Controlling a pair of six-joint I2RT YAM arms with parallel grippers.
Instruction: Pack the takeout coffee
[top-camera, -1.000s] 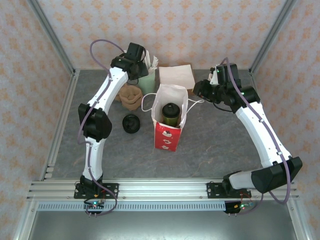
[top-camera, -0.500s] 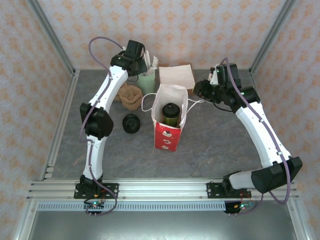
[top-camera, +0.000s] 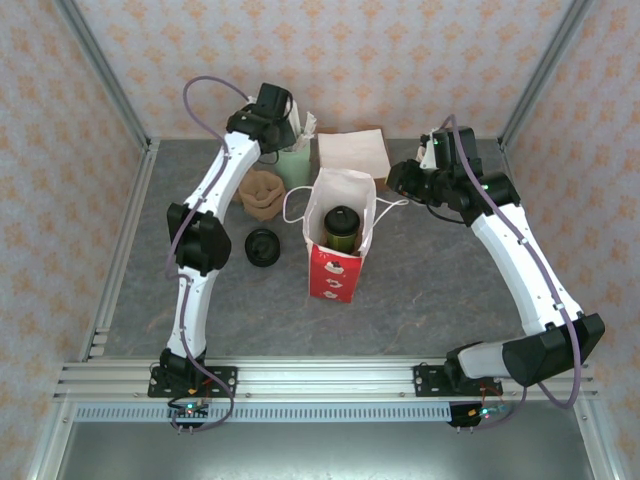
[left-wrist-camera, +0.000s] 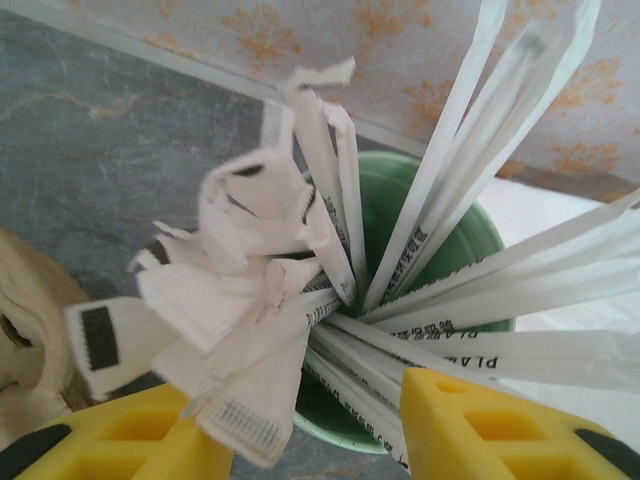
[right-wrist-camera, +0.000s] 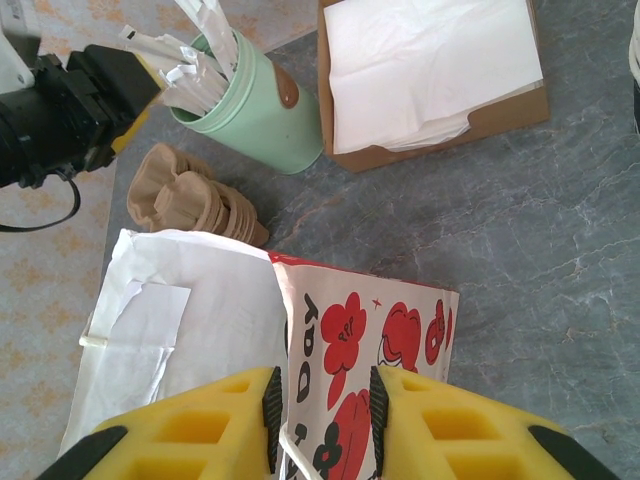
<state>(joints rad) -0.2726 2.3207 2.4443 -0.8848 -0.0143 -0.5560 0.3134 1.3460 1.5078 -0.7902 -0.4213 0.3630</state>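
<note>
The takeout coffee (top-camera: 341, 228), a dark cup with a black lid, stands inside the open red bag (top-camera: 333, 278), which is upright mid-table. My right gripper (top-camera: 398, 185) is near the bag's right rim. In the right wrist view its pads (right-wrist-camera: 323, 375) are empty and clear of the bag, with the printed wall and the white handle cord beyond them. My left gripper (top-camera: 288, 135) hovers over the green cup (top-camera: 296, 165) at the back. In the left wrist view it (left-wrist-camera: 310, 395) is open, with wrapped straws (left-wrist-camera: 450, 150) fanning up between its jaws.
A stack of brown paper cups (top-camera: 262, 192) lies left of the bag, and black lids (top-camera: 263, 246) sit in front of them. A cardboard box of white napkins (top-camera: 352, 153) is behind the bag. Frame posts and patterned walls close in the table.
The left arm's elbow has drifted slightly to the right while its gripper stays over the green cup. The right arm, the bag and the coffee have not moved.
</note>
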